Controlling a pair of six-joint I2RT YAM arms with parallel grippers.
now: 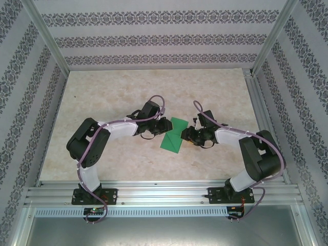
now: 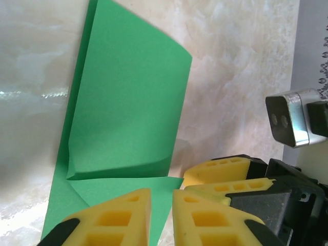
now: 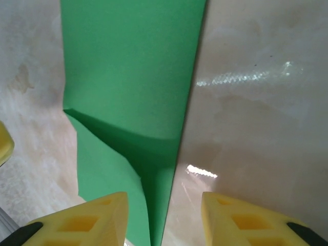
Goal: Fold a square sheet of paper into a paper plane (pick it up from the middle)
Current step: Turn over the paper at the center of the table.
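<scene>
The green square sheet of paper (image 1: 174, 135) lies folded on the marble table between my two grippers, one flap doubled over and bulging a little along a soft crease (image 2: 128, 92). My left gripper (image 1: 165, 126) sits at the paper's left edge. Its yellow fingers stand a narrow gap apart (image 2: 161, 199), with the paper's corner flat beneath them and nothing pinched. My right gripper (image 1: 186, 134) is at the paper's right edge, open (image 3: 164, 202), and the paper's long edge (image 3: 128, 66) runs between its fingers. In the left wrist view the right gripper's fingers (image 2: 220, 169) rest close beside the paper's corner.
The pale marble tabletop (image 1: 128, 92) stretches behind and to both sides of the paper. Aluminium rails (image 1: 164, 192) run along the near edge, with posts at the corners. Patterned walls (image 1: 164, 38) enclose the back and sides.
</scene>
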